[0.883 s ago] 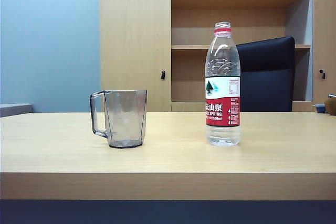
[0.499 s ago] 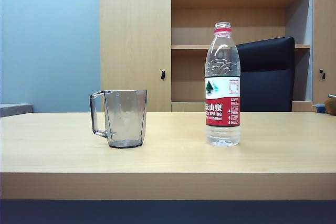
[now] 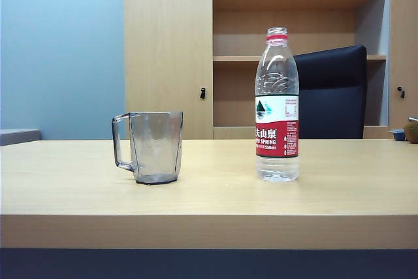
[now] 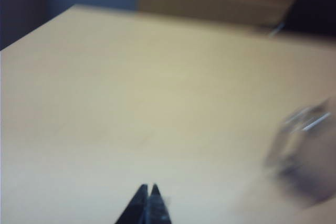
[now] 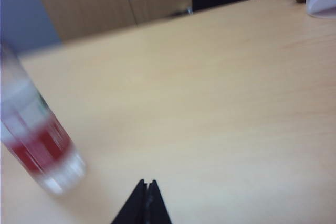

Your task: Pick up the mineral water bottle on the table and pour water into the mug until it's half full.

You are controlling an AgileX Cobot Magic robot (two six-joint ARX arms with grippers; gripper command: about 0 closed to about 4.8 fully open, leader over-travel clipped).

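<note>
Uncapped bottle (image 3: 277, 106) upright beside seemingly empty mug (image 3: 150, 146)

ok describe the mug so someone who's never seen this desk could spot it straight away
Start at the wide light-wood table in front of the shelves. Two things stand on it, well apart: a tall bottle with a red and white label on the right, and the mug on the left. The mug is the shorter one, smoky clear glass with flat facets and an angular handle pointing left.
</note>
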